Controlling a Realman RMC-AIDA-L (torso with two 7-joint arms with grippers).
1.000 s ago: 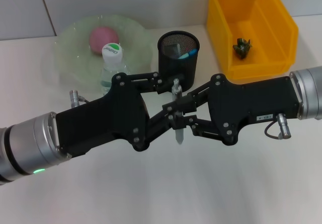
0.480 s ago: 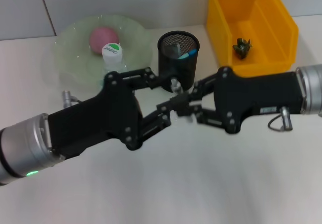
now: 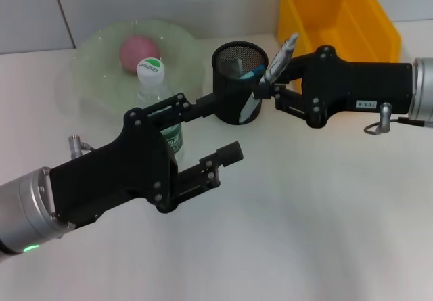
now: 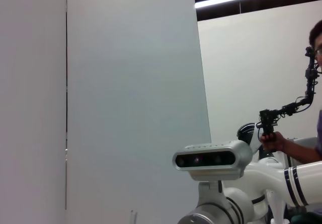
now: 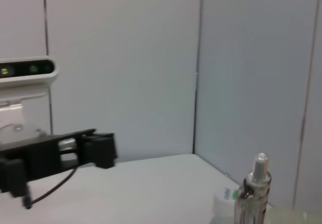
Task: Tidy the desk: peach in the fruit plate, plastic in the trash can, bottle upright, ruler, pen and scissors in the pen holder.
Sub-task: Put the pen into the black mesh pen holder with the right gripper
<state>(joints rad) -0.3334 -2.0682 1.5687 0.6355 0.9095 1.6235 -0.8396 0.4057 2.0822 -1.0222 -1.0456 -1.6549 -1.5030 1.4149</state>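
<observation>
My right gripper (image 3: 268,88) is shut on a silver pen (image 3: 286,49) and holds it tilted at the right rim of the black mesh pen holder (image 3: 230,95). The pen's lower tip hangs in front of the holder's wall. The pen's top also shows in the right wrist view (image 5: 256,189). My left gripper (image 3: 226,128) is open and empty, raised in front of the holder. The bottle (image 3: 151,71) stands upright with its white-green cap up. The pink peach (image 3: 139,49) lies in the clear green fruit plate (image 3: 101,51). The plastic is hidden behind my right gripper.
The yellow bin (image 3: 352,17) stands at the back right, behind my right arm. The holder has a blue-tipped item (image 3: 249,74) inside. White table (image 3: 304,220) spreads in front. The left wrist view shows my right arm (image 4: 214,158), a wall and a person.
My left gripper let go of the pen, opened and drew back to the left. My right gripper carried the pen up and back to the pen holder's right rim.
</observation>
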